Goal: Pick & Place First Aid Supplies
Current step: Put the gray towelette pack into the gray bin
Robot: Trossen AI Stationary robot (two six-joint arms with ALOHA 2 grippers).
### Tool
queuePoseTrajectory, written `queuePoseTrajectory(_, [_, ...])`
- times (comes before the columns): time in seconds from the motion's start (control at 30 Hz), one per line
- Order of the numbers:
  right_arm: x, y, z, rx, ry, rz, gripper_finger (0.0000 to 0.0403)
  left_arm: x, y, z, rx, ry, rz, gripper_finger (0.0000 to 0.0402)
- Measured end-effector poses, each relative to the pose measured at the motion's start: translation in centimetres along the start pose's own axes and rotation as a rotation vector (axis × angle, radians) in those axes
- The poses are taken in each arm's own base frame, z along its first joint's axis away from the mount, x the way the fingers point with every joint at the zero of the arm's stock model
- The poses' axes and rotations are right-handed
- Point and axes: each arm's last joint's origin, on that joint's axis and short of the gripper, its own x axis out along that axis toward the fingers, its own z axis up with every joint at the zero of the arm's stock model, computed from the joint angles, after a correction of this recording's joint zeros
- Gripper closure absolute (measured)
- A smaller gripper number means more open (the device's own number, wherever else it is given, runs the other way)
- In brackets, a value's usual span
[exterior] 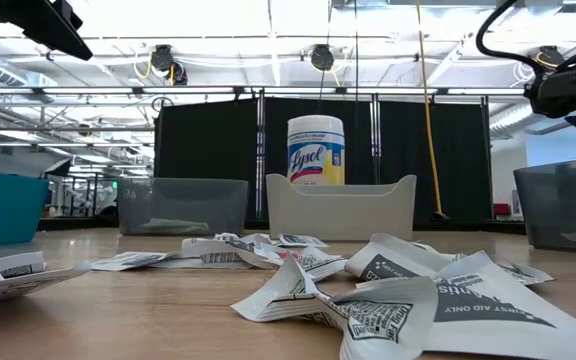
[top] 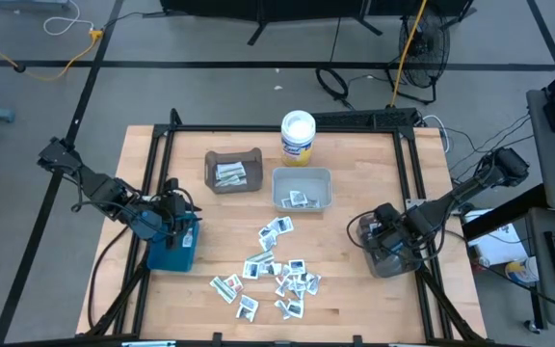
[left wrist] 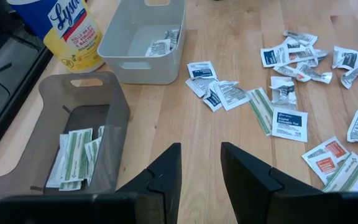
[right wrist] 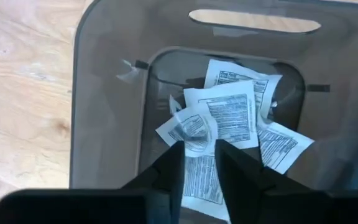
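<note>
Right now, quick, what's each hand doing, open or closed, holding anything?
Left hand: partly open, empty, over the teal bin.
Right hand: fingers parted above the packets in the grey bin; whether it grips one cannot be told.

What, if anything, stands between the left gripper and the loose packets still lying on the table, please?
Nothing visible does. The left gripper hangs partly open above the teal bin at the table's left, and bare wood separates it from the scattered packets. The brown bin and white bin sit off to the side.

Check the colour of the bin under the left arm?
Teal bin; the high view shows it best.
</note>
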Motion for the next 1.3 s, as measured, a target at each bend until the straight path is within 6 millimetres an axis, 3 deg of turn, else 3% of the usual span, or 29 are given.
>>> queuePoseTrajectory(0.3, [-0.7, -0.3, 0.1, -0.011, 0.023, 0.064, 0.0298, 0.0, 0.0, 0.0, 0.002, -0.002, 0.0, 0.0284])
queuePoseTrajectory(0.43, [-1.4, 0.3, 0.5, -0.081, -0.081, 0.198, 0.031, 0.0, 0.1, 0.1, 0.001, -0.014, 0.024, 0.0284])
queuePoseTrajectory(0.6, [-2.9, 1.8, 1.1, -0.303, -0.347, 0.424, 0.0321, 0.0, 0.2, 0.1, 0.001, -0.043, 0.083, 0.0284])
queuePoseTrajectory(0.8, [-5.8, 4.6, 1.4, -0.735, -0.694, 0.657, 0.0323, 0.0, 0.1, 0.8, -0.036, -0.114, 0.099, 0.0284])
queuePoseTrajectory(1.0, [-7.7, 6.6, 0.8, -1.101, -0.853, 0.898, 0.0321, -0.2, -0.3, 1.8, -0.06, -0.203, 0.073, 0.0284])
queuePoseTrajectory(1.1, [-8.2, 7.2, 0.6, -1.2, -0.924, 0.969, 0.0325, -0.2, -0.3, 1.9, -0.075, -0.209, 0.069, 0.0284])
queuePoseTrajectory(1.3, [-8.3, 8.7, 0.7, -1.156, -1.003, 1.037, 0.0326, 0.9, -1.2, 1.9, -0.095, -0.158, 0.027, 0.0284])
